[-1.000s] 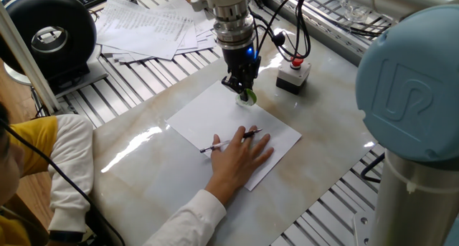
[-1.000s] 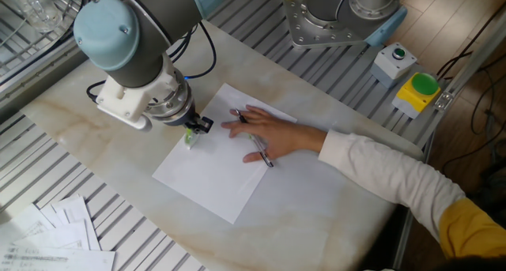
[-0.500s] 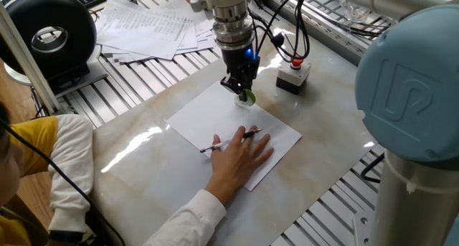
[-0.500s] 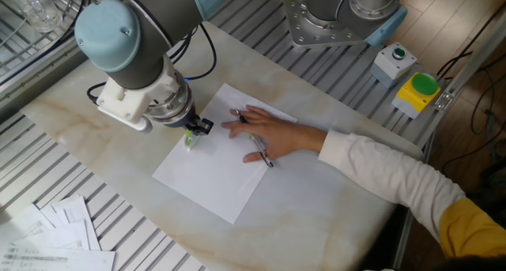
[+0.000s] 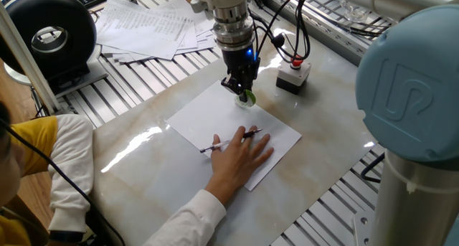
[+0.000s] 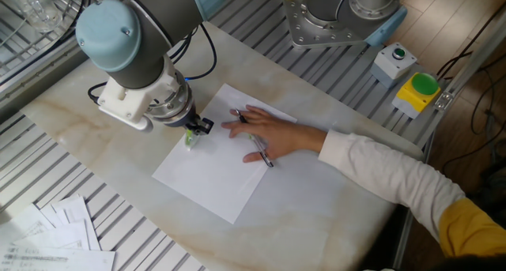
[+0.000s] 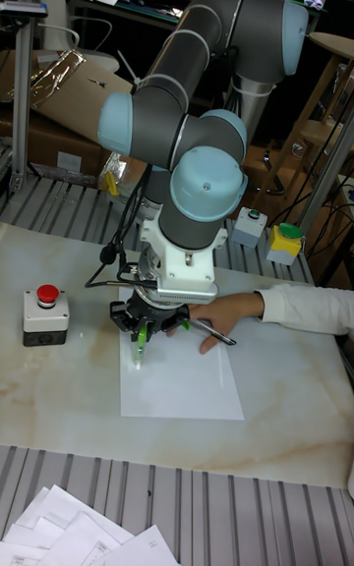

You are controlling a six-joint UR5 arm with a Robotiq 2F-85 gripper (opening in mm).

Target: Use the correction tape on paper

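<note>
While gripper [image 5: 242, 89] pinches correction tape [image 5: 248, 97] tip-down on paper's [image 5: 208, 120] far edge, I'd drag slow w/ even pressure, person's hand [image 5: 240, 156] lying flat, fingers spread, steadying sheet.

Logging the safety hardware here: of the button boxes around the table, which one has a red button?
The grey box on the marble top beside the paper, with a red mushroom button; the two at the far edge carry green buttons, one box grey, one yellow.
</note>
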